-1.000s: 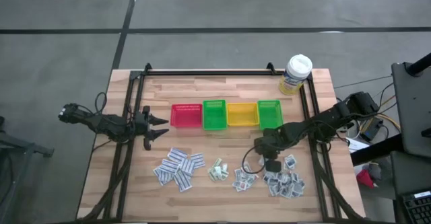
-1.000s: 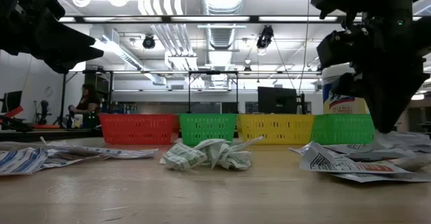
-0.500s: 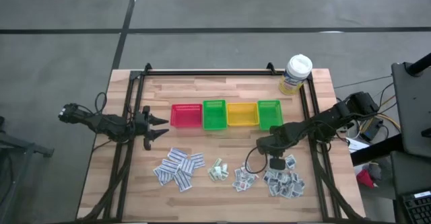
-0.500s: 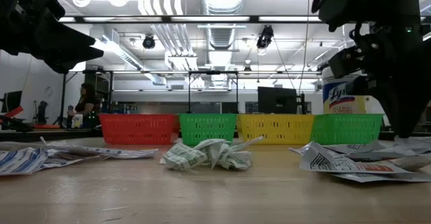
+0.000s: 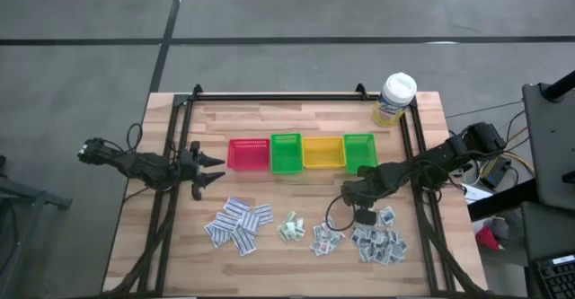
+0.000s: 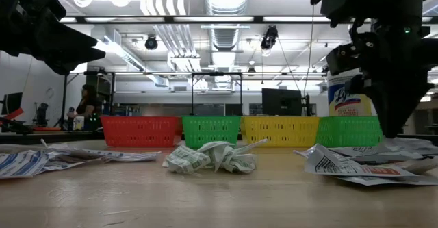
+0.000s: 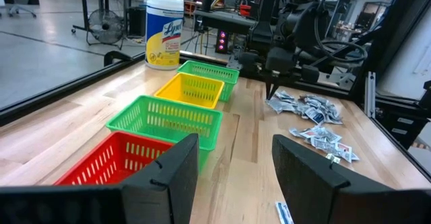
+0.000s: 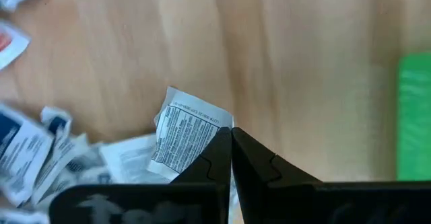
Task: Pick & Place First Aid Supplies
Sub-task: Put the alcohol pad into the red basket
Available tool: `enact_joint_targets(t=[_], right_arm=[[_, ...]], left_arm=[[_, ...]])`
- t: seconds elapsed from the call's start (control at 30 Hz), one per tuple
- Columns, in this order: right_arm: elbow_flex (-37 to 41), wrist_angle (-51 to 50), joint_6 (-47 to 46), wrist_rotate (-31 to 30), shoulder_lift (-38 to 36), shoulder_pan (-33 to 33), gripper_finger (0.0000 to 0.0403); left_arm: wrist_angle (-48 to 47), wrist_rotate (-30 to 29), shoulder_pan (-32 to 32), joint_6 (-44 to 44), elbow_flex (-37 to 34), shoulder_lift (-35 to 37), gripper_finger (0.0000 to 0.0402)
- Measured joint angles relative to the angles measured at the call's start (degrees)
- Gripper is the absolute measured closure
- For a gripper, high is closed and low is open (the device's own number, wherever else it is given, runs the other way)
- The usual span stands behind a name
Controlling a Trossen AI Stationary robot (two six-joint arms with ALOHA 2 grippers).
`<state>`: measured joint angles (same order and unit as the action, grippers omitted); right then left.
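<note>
Only in the right wrist view is the right gripper [image 8: 231, 138] seen closely: its two dark fingers are pressed together, tips on the corner of a white packet [image 8: 188, 135] with fine grey print, lying on pale wood; whether the packet is pinched cannot be told. From above, that gripper [image 5: 359, 211] is placed just in front of the right-hand green bin [image 5: 358, 152], at the edge of the rightmost packet heap [image 5: 381, 240].

The left gripper [image 5: 214, 168] is held beside the red bin [image 5: 248, 153], its fingers spread with nothing between them, as the left wrist view confirms [image 7: 232, 167].

Four small plastic lattice bins are counted in a row: red, green [image 5: 286, 153], yellow [image 5: 322, 152], green. In front of them four clusters of flat paper packets are laid: blue-printed strips [image 5: 239, 224] below the red bin, crumpled green-printed ones [image 5: 289, 228], a small group [image 5: 323, 237], and the rightmost heap.

A white-capped, yellow-labelled canister [image 5: 393, 99] stands behind the bins. Only the low view shows a distant person [image 6: 87, 106] in the room.
</note>
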<state>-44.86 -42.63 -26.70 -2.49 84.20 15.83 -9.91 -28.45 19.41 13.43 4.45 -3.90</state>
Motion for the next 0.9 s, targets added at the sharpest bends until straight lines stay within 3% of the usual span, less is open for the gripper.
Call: enact_joint_targets(t=[0.27, 0.63, 0.9], right_arm=[[0.0, 3.1, -2.9, -4.5, -3.1, 0.0, 0.0395], [-0.1, 17.8, 0.8, -11.0, -4.6, 0.0, 0.0395], [-0.1, 30.6, 8.2, -19.1, -4.3, 0.0, 0.0395]], left_arm=[[0.0, 0.0, 0.0, 0.2, 0.0, 0.0, 0.0213], [3.0, 0.0, 0.0, 1.0, -0.4, -1.6, 0.0213], [14.9, 0.7, 0.0, 2.2, -4.0, -6.4, 0.0213]])
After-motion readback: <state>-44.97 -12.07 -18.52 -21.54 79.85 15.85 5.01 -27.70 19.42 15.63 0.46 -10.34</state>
